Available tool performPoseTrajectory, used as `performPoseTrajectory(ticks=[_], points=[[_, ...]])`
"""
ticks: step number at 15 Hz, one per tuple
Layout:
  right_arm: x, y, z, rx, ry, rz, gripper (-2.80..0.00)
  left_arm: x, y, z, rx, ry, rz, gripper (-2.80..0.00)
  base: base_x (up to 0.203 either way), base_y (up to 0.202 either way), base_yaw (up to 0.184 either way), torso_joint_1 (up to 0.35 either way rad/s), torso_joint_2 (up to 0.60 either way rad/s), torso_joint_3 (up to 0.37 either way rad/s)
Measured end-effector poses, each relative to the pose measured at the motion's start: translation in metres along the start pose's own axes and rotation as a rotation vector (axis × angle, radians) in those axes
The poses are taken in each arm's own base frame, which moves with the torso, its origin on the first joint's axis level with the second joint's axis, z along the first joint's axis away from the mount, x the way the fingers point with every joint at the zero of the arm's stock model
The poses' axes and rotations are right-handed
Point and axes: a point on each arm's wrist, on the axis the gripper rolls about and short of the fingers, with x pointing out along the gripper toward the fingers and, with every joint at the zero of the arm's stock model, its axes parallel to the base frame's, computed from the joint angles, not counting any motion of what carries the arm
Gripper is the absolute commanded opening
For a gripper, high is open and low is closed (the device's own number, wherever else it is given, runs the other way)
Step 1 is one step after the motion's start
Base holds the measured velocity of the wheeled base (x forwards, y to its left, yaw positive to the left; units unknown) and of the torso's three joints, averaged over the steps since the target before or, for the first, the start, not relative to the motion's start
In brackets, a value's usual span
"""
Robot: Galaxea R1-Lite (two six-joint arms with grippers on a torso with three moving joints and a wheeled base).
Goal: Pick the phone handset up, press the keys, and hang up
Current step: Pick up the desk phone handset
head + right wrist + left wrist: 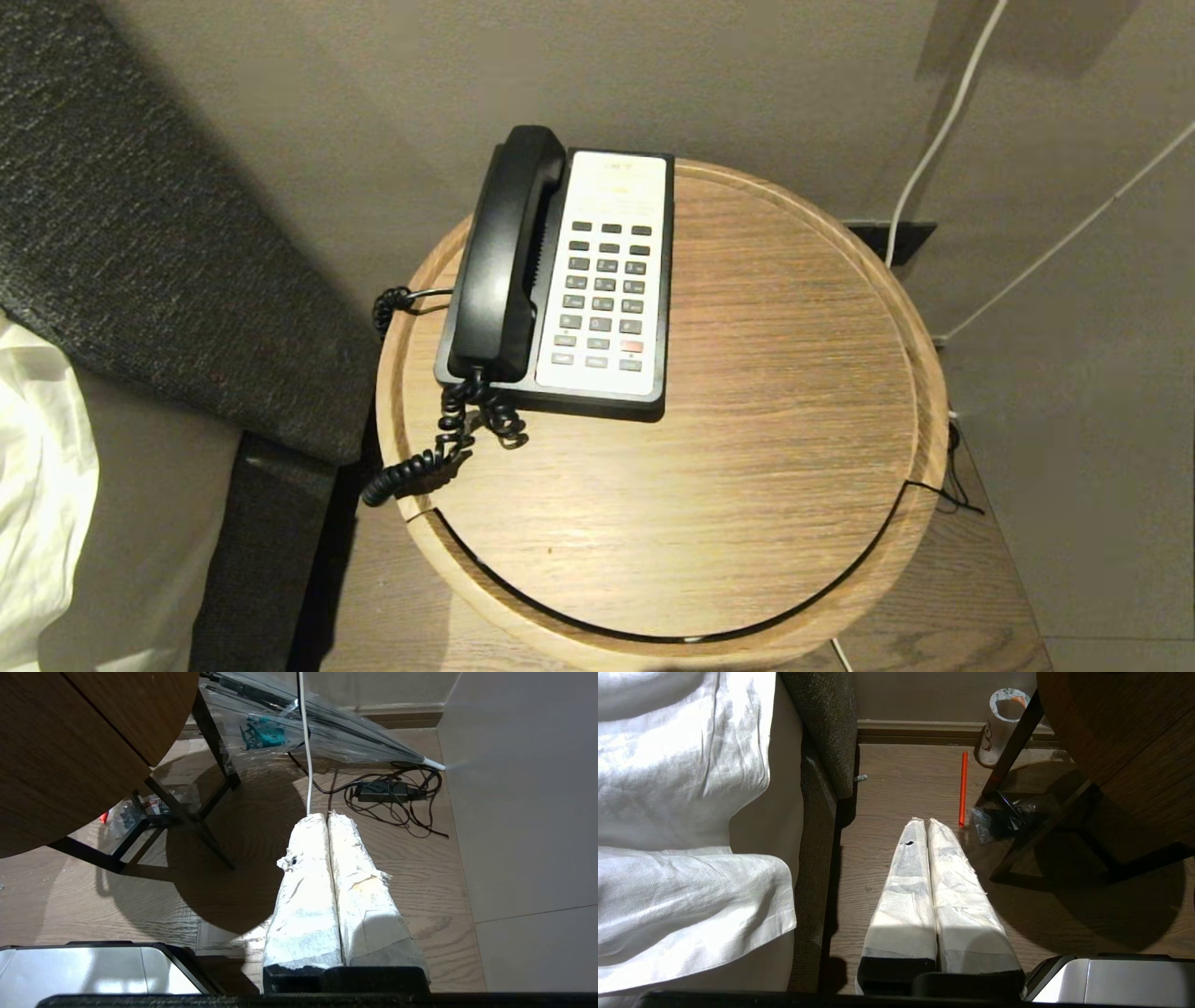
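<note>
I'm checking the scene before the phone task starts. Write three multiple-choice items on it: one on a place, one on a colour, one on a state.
1. Where does the phone handset lie?
A. in its cradle, left of the keys
B. on the floor
C. on the bed

2. What colour is the faceplate around the keys?
A. red
B. white
C. blue

3. How do the left gripper and right gripper stand?
A. both wide open
B. both shut, holding nothing
C. one holds the handset

Answers: 1 A, the handset rests on the base on the round table. 2 B, the panel is white. 3 B, each wrist view shows fingers pressed together above the floor.
</note>
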Motion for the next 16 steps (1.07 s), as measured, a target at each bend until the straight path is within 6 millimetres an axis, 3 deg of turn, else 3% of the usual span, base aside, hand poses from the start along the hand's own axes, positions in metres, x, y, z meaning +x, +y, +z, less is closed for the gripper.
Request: performPoseTrajectory(ticks=[5, 7, 9, 12, 14, 16], points=[[0.000, 0.000, 0.000, 0.000, 0.000, 0.000, -2.80, 0.000, 0.000, 0.000, 0.015, 0.001, 0.000, -2.80, 0.000, 0.000, 0.000, 0.000, 0.00, 0.000], [0.000, 0.000, 0.000, 0.000, 0.000, 0.000, -2.80, -0.006, 0.000, 0.015, 0.016, -0.028, 0.000, -2.80, 0.000, 0.000, 0.000, 0.000, 0.00, 0.000], [0.000, 0.000, 0.000, 0.000, 0.000, 0.000, -2.80, -0.021, 0.000, 0.049, 0.019, -0.073, -0.014, -2.80, 0.000, 0.000, 0.000, 0.000, 0.00, 0.000], [0.000, 0.000, 0.000, 0.000, 0.000, 0.000, -2.80, -0.053, -0.002, 0.128, 0.022, -0.088, -0.091, -2.80, 0.000, 0.000, 0.000, 0.000, 0.00, 0.000], [0.000, 0.000, 0.000, 0.000, 0.000, 0.000, -2.80, -0.049, -0.004, 0.174, 0.018, -0.004, -0.156, -2.80, 0.000, 0.000, 0.000, 0.000, 0.00, 0.000], [0.000, 0.000, 0.000, 0.000, 0.000, 0.000, -2.80, -0.022, -0.006, 0.219, 0.021, 0.070, -0.193, -2.80, 0.000, 0.000, 0.000, 0.000, 0.00, 0.000]])
